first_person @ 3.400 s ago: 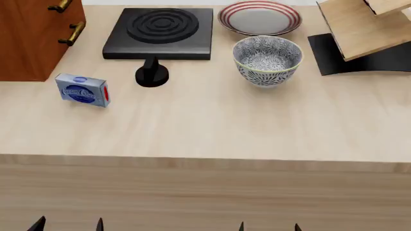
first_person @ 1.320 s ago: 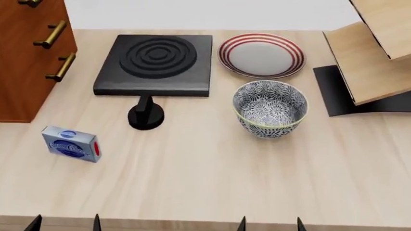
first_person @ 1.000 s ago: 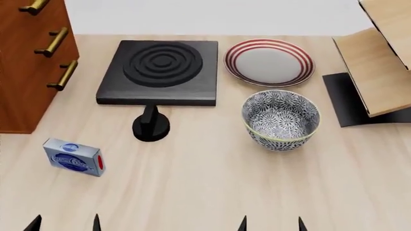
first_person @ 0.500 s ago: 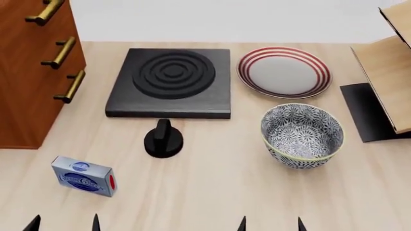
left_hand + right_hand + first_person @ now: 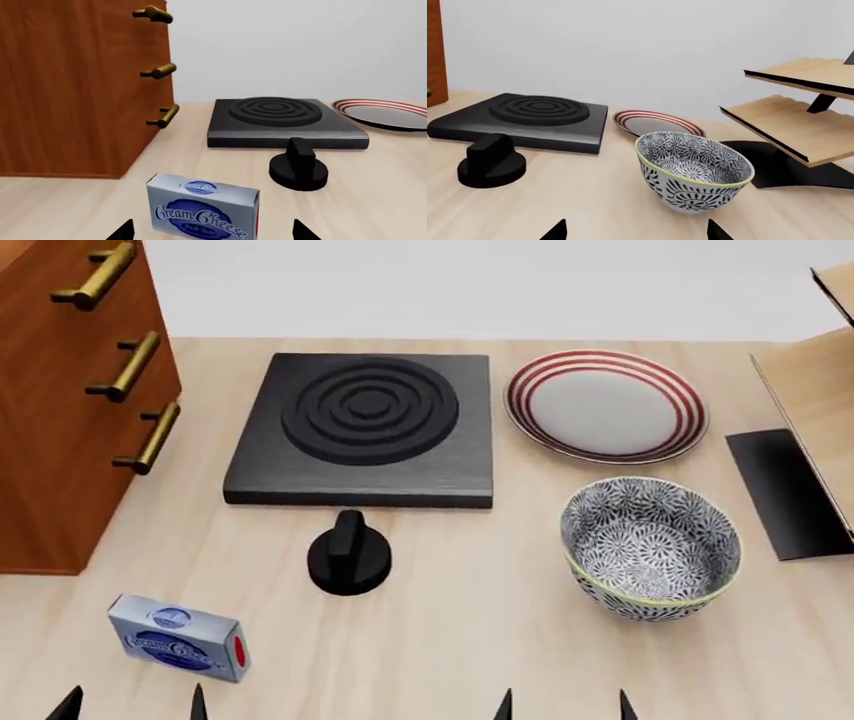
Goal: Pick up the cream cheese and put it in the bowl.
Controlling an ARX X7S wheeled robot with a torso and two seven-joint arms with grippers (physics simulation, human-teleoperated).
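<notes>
The cream cheese (image 5: 176, 637) is a small light blue-grey box with a dark blue oval logo and a red end flap. It stands on the wooden table at the front left, and fills the near middle of the left wrist view (image 5: 202, 209). My left gripper (image 5: 131, 702) is open just in front of it, with only the fingertips showing and nothing between them. The blue-and-white floral bowl (image 5: 650, 547) stands at the right, also in the right wrist view (image 5: 694, 169). My right gripper (image 5: 562, 703) is open and empty, in front of the bowl.
A black stove plate (image 5: 363, 428) with a black knob (image 5: 350, 557) in front of it sits in the middle. A white plate with red rings (image 5: 605, 404) lies behind the bowl. A wooden drawer cabinet (image 5: 67, 390) stands at the left. A wooden shelf on a black base (image 5: 787, 490) is at the right.
The head view has moved forward over the table, so all objects have slid down and nearer. The cream cheese and bowl have not moved on the table. Both grippers stay open.
</notes>
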